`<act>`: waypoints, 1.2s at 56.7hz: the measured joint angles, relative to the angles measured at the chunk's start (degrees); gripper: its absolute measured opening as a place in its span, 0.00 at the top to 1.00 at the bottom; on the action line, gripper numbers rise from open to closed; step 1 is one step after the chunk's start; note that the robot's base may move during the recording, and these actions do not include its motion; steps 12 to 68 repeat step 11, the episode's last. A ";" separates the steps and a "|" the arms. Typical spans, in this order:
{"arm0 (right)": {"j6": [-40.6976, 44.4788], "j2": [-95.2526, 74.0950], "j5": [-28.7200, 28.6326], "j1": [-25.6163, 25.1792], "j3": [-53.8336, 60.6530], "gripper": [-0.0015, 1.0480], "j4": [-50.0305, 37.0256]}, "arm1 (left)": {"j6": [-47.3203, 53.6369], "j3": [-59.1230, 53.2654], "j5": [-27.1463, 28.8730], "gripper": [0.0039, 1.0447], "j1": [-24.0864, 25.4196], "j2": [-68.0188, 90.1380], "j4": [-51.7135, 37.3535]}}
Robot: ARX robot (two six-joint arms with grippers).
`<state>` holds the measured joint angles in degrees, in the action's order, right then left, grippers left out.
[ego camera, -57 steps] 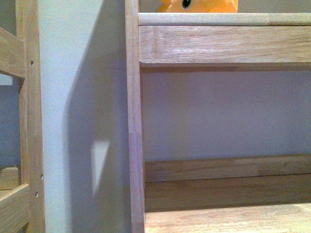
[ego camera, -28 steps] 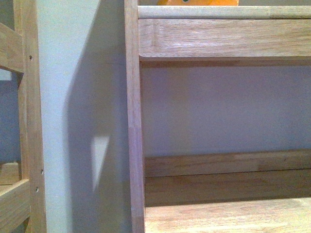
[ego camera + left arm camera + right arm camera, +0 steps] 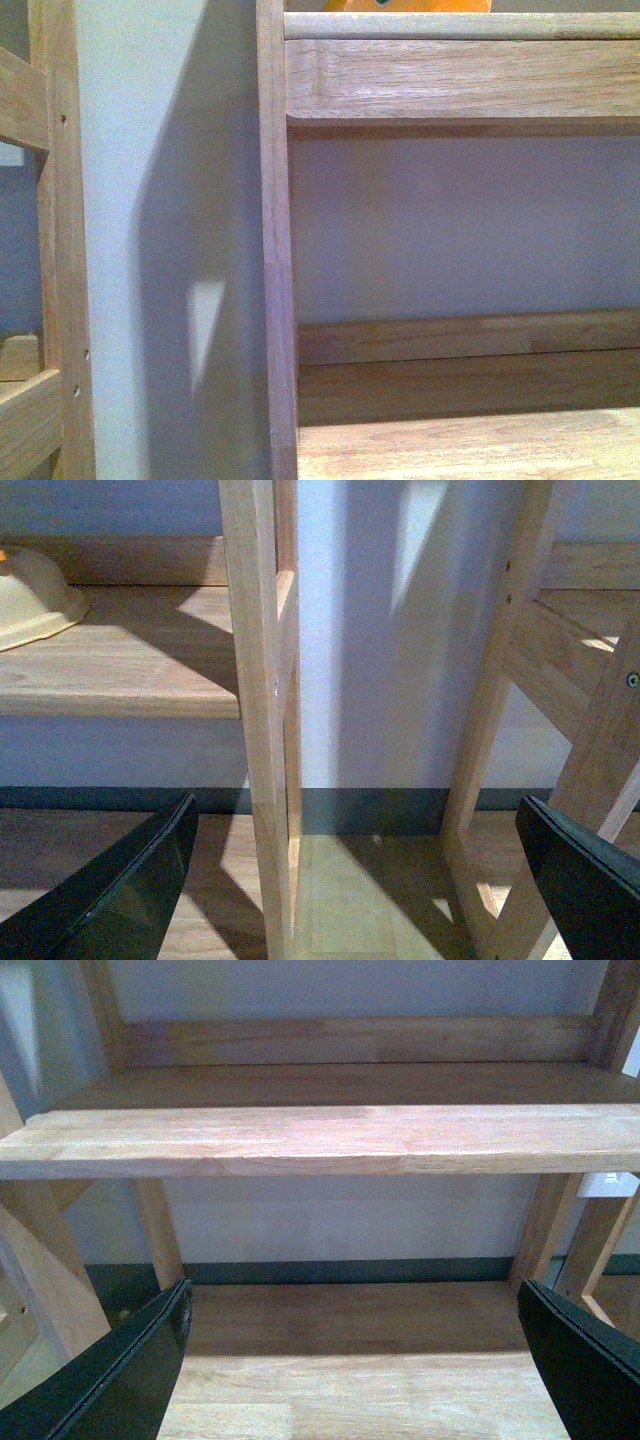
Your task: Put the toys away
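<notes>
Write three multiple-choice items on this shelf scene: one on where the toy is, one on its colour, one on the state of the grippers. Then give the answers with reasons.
1. Where is the toy in the front view?
A. on the upper shelf
B. on the lower shelf
C. on the floor

2. What colour is the toy?
A. blue
B. orange
C. green

3. How are both grippers?
A. shut on the toy
B. shut on nothing
C. open and empty

Answers:
1. A: an orange sliver shows above the upper shelf at the picture's top edge.
2. B: the part in view is orange.
3. C: the left gripper and the right gripper each have fingers spread wide with only shelf and floor between them.
</notes>
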<state>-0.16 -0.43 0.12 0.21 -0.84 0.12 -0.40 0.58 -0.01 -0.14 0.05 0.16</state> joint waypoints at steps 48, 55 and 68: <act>0.00 0.00 -0.02 -0.02 0.00 0.06 0.00 | 0.00 0.00 0.00 0.06 0.00 0.02 0.00; 0.00 0.00 -0.02 -0.02 0.00 0.06 0.00 | 0.00 0.00 0.00 0.06 0.00 0.02 0.00; 0.00 0.00 -0.02 -0.02 0.00 0.06 0.00 | 0.00 0.00 0.00 0.06 0.00 0.02 0.00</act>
